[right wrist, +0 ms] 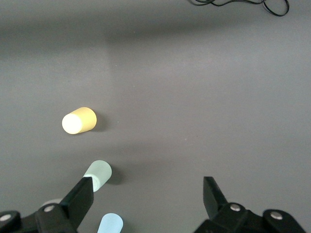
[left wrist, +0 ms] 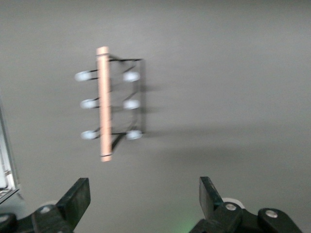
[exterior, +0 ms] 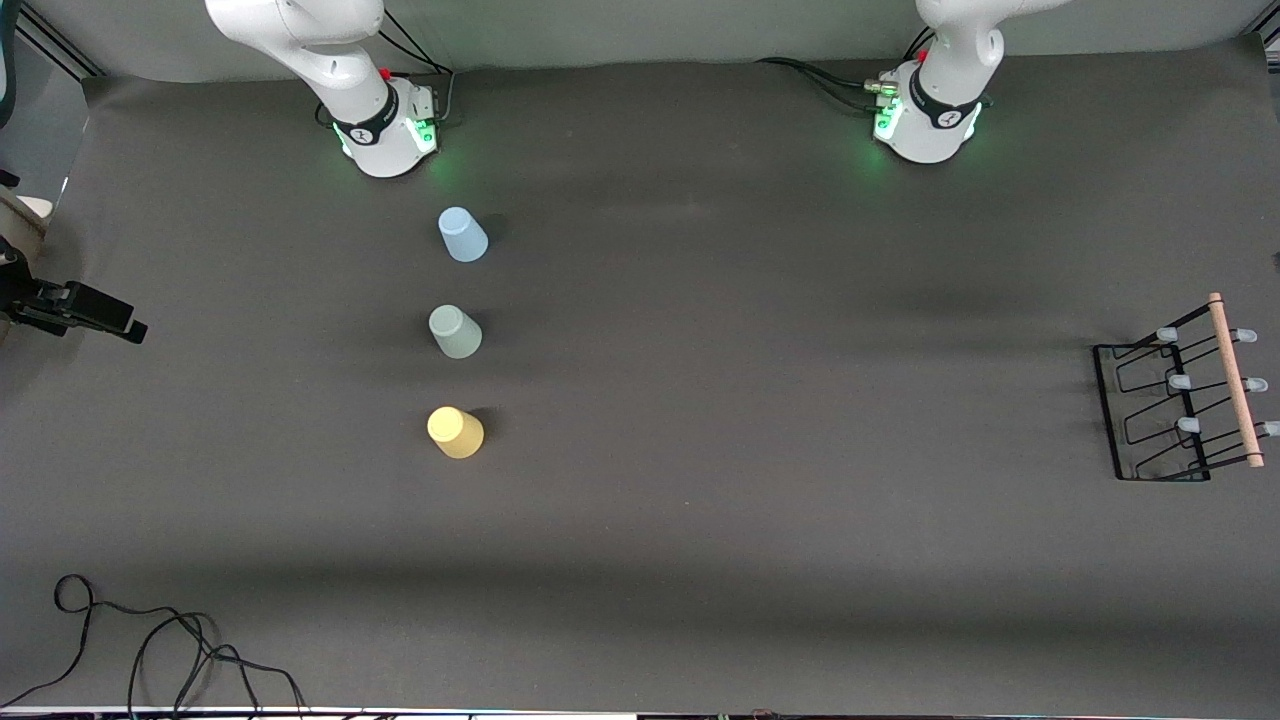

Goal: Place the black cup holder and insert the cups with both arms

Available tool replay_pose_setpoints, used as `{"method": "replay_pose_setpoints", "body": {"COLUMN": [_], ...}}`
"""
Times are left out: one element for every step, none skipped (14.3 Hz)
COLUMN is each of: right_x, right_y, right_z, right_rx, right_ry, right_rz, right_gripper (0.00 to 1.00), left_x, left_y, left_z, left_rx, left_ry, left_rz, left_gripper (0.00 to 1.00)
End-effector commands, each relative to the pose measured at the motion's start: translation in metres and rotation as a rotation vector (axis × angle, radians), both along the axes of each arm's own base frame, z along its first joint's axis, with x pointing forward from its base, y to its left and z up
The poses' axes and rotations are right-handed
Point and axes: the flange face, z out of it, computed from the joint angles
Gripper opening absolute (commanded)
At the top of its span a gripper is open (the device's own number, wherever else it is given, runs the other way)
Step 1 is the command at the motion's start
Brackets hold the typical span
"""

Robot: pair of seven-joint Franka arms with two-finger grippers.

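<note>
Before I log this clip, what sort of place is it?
Likely a robot lab bench: two white arms on green-lit bases bolted to a table under dark cloth, loose cables, and props only: three cups and a black cup holder.

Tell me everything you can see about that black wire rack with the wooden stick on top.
The black cup holder is a thin black wire rack with a rectangular base and a long, light wooden rod along its top. Six prongs with pale blue tips stick out, three on each side of the rod. It stands upright on the dark table near the left arm's end, with no cups on it. Nothing but the table touches it.
</note>
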Motion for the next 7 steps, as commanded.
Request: {"method": "replay_pose_setpoints", "body": {"right_x": [0.001, 0.001, 0.001, 0.000, 0.000, 0.000, 0.000], "right_y": [0.000, 0.000, 0.001, 0.000, 0.000, 0.000, 0.001], "right_z": [0.002, 0.002, 0.002, 0.001, 0.001, 0.001, 0.001], "right_rx": [0.017, 0.017, 0.017, 0.018, 0.018, 0.018, 0.018], "right_ry": [0.007, 0.008, 0.009, 0.014, 0.014, 0.014, 0.014], "right_rz": [-0.002, -0.002, 0.000, 0.000, 0.000, 0.000, 0.001], "right_gripper": [1.00, 1.00, 1.00, 1.00, 1.00, 1.00, 1.00], "left_x": [-0.004, -0.005, -0.007, -0.003, 0.002, 0.007, 0.008], "left_y": [0.037, 0.052, 0.067, 0.073, 0.076, 0.081, 0.091], "left_z": [-0.006, -0.013, -0.023, -0.036, -0.044, -0.058, -0.075], "left_rx": [0.030, 0.024, 0.016, 0.010, 0.012, 0.012, 0.009], "left_ry": [-0.021, -0.024, -0.009, 0.004, 0.002, 0.005, 0.011], "left_rz": [-0.060, -0.072, -0.060, -0.054, -0.054, -0.050, -0.036], "left_gripper": [1.00, 1.00, 1.00, 1.00, 1.00, 1.00, 1.00]}}
